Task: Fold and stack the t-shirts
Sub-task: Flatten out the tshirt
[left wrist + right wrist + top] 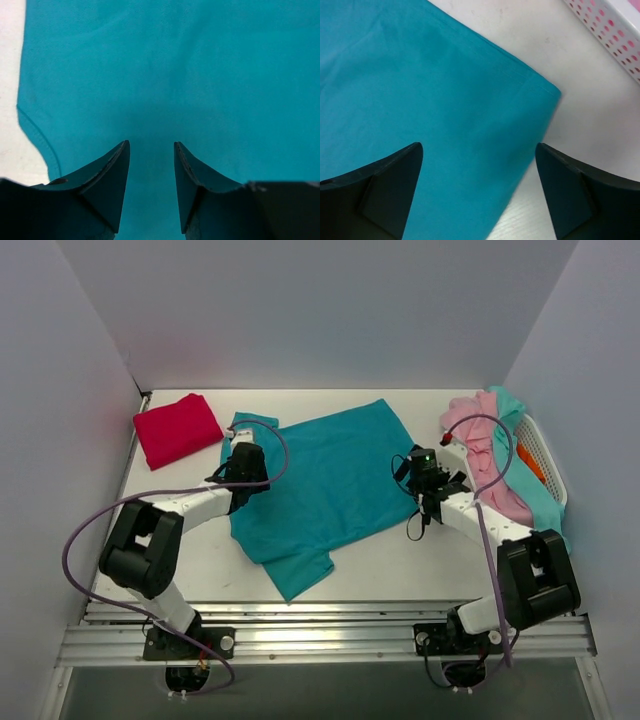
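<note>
A deep teal t-shirt [320, 475] lies spread flat across the middle of the table, one sleeve pointing to the near edge. My left gripper [243, 447] is low over its left side, near the far-left sleeve. In the left wrist view its jaws [151, 144] stand a narrow gap apart, with flat teal cloth [175, 75] under and between them. My right gripper [413, 468] is wide open, straddling the shirt's right edge [479, 146]; teal cloth [420, 90] lies under one finger and bare table under the other. A folded crimson-red t-shirt [177, 428] rests at the far left.
A white perforated basket [545, 455] [615, 35] stands at the right edge. Pale pink [480, 430], light aqua [510, 405] and orange [533, 465] shirts are heaped in and over it. Grey walls close in the left, back and right sides.
</note>
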Robot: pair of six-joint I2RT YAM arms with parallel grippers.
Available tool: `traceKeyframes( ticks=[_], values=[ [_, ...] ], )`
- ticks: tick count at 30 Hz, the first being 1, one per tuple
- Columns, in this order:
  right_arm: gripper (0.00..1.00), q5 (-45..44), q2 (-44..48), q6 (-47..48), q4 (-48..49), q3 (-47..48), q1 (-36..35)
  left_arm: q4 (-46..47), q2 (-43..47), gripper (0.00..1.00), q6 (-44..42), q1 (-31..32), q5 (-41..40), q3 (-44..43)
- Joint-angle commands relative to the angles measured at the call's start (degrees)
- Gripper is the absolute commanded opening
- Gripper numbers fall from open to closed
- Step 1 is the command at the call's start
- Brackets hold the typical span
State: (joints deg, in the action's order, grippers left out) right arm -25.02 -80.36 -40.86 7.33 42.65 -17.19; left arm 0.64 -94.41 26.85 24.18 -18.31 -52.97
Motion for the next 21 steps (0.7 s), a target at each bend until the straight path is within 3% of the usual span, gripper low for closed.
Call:
traceKeyframes(
  ticks=[1,2,5,7,9,14,21],
  values=[
    [0.86,1.2,-4.0,0.9,4.9,6.0,0.2,3.1,-3.0,0.49,1.4,-0.4,-1.7,-5.4],
    [0.81,1.4,-5.3,1.7,5.5,7.7,0.3,2.9,-4.0,0.48,1.4,-0.9,-2.2,-6.1],
    [0.51,1.6,-13.2,3.6,7.5,15.9,0.5,1.6,-4.8,0.48,2.1,-2.2,-3.7,-8.3],
    [0.21,3.4,-21.0,4.0,7.9,23.7,1.3,0.9,-5.2,0.48,2.3,-3.0,-4.9,-9.6],
    [0.0,5.4,-27.6,4.7,10.7,27.8,1.4,0.2,-5.4,0.48,3.0,-4.6,-5.3,-10.4],
    [0.0,8.2,-39.3,5.8,10.0,42.8,1.5,-3.4,-7.9,0.47,2.9,-7.1,-6.7,-14.1],
    [0.0,13.0,-54.6,6.7,10.3,56.7,2.2,-4.8,-13.4,0.44,4.1,-9.9,-5.6,-17.7]
  ],
)
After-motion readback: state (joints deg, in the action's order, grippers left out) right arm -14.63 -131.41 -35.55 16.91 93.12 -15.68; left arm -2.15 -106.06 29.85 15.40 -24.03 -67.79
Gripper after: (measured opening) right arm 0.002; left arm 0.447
